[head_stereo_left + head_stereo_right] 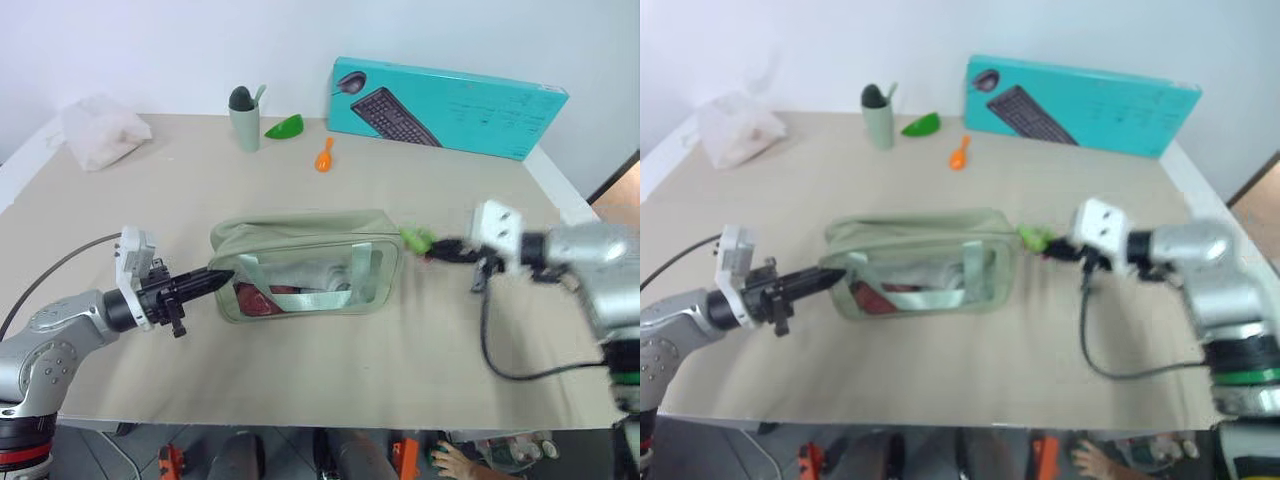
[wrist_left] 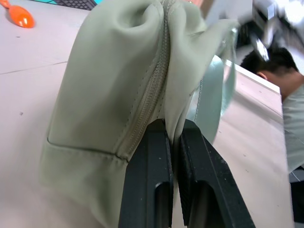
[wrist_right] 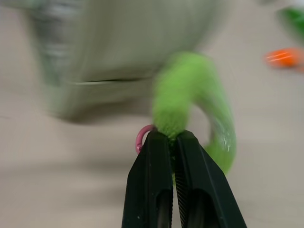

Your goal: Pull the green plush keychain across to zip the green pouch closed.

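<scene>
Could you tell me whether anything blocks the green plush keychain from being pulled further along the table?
Nothing visible does. The right end effector grips the green plush keychain at the green pouch's end, with bare table beyond it.

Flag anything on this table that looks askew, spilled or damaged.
Nothing is spilled or damaged. The green pouch stands upright, bunched at the end pinched by the left gripper; the right gripper holds the green plush keychain at the other end. Both fit the zipping.
</scene>
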Available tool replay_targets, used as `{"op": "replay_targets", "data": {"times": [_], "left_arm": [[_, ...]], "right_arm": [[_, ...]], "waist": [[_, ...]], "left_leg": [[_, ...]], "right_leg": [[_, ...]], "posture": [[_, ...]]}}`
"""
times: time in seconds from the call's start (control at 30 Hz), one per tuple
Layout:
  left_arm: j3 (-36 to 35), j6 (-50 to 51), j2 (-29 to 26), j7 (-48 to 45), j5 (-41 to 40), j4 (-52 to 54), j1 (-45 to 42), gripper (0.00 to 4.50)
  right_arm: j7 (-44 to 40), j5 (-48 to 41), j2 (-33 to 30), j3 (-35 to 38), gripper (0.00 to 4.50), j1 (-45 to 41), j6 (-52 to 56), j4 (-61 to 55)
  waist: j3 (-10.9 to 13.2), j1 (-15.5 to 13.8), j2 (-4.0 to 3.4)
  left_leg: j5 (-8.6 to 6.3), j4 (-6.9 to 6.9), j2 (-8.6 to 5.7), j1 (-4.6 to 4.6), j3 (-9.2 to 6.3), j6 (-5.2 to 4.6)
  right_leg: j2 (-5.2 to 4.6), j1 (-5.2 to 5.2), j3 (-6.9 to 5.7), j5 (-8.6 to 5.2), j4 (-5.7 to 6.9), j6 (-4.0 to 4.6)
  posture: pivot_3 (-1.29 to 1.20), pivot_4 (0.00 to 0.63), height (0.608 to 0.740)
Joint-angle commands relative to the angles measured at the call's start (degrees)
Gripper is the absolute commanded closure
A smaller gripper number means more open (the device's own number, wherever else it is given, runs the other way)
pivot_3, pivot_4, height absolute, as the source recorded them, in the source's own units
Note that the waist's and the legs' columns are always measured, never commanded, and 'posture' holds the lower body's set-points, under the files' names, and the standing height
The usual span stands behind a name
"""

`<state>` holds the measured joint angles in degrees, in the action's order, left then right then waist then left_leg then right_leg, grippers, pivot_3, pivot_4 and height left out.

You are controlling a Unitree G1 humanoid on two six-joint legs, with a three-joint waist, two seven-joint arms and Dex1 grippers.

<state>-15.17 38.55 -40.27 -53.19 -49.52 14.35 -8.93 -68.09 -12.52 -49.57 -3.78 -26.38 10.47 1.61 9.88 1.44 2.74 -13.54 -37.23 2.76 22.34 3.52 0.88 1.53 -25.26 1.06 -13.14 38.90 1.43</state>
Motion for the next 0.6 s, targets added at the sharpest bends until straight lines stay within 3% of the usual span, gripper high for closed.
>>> {"op": "replay_targets", "data": {"times": [0.03,0.07,0.1,0.13,0.23,0.43,0.5,0.6], "left_arm": [[-2.0,1.7,-0.6,2.6,-0.3,-1.1,-1.1,4.5],[-2.0,2.1,-0.6,3.3,-0.1,-1.3,-1.4,4.5],[-1.9,2.1,-0.5,3.8,0.3,-1.4,-1.7,4.5],[-1.9,1.9,-0.4,4.2,0.7,-1.4,-2.0,4.5],[-1.9,0.8,-0.1,4.6,1.5,-1.6,-2.3,4.5],[-4.0,2.5,0.2,5.4,-1.9,-1.9,-4.4,2.33],[-5.3,2.8,0.4,6.0,-3.4,-1.4,-4.5,1.69],[-8.6,3.4,0.0,7.4,-6.1,0.7,-3.7,0.66]], "right_arm": [[4.8,-2.5,5.2,-0.1,4.47,0.4,5.6,-3.2],[5.1,-2.6,6.0,-0.1,4.47,0.1,5.8,-3.3],[5.3,-2.6,6.4,-0.1,3.82,-0.2,5.9,-3.2],[5.6,-2.3,6.6,0.0,3.68,-0.7,6.0,-2.8],[5.8,-2.5,7.0,1.0,2.61,-2.7,6.0,-0.7],[5.2,-7.2,5.6,7.2,0.44,-7.0,7.0,2.0],[4.6,-8.2,4.7,8.6,0.0,-6.6,7.5,1.4],[2.7,-10.8,2.3,11.7,0.0,-4.5,8.4,-0.1]], "waist": [[0.1,0.6,-0.17],[0.1,0.6,-0.16],[0.1,0.6,-0.16],[0.1,0.5,-0.16],[0.1,0.5,-0.19],[0.1,0.5,-0.19],[0.1,0.4,-0.18],[0.1,0.4,-0.18]], "left_leg": [[0.01,-0.02,0.0,-0.06,0.05,0.01],[0.04,-0.02,0.02,-0.08,0.04,0.03],[0.06,-0.02,0.05,-0.11,-0.01,0.04],[0.07,-0.06,0.09,-0.12,-0.04,0.05],[0.12,-0.05,0.08,-0.11,-0.04,0.01],[0.11,-0.03,0.07,0.01,-0.02,0.01],[0.1,-0.03,0.04,0.12,-0.03,0.01],[0.02,-0.02,0.01,0.13,-0.01,0.03]], "right_leg": [[0.02,0.0,0.05,0.03,0.09,-0.03],[0.06,0.0,0.04,0.06,0.09,-0.07],[0.12,0.02,0.03,0.09,0.09,-0.09],[0.18,0.04,0.0,0.12,0.09,-0.09],[0.19,0.03,0.0,0.15,0.09,-0.08],[0.2,-0.05,0.01,0.14,0.07,-0.01],[0.16,-0.1,0.01,0.13,0.06,0.0],[0.09,-0.09,0.03,0.06,0.01,-0.03]], "posture": [[0.0,0.15,0.74],[0.0,0.15,0.74],[0.0,0.15,0.74],[0.0,0.15,0.74],[0.0,0.15,0.74],[0.0,0.15,0.74],[0.0,0.15,0.74],[0.0,0.15,0.74]]}}
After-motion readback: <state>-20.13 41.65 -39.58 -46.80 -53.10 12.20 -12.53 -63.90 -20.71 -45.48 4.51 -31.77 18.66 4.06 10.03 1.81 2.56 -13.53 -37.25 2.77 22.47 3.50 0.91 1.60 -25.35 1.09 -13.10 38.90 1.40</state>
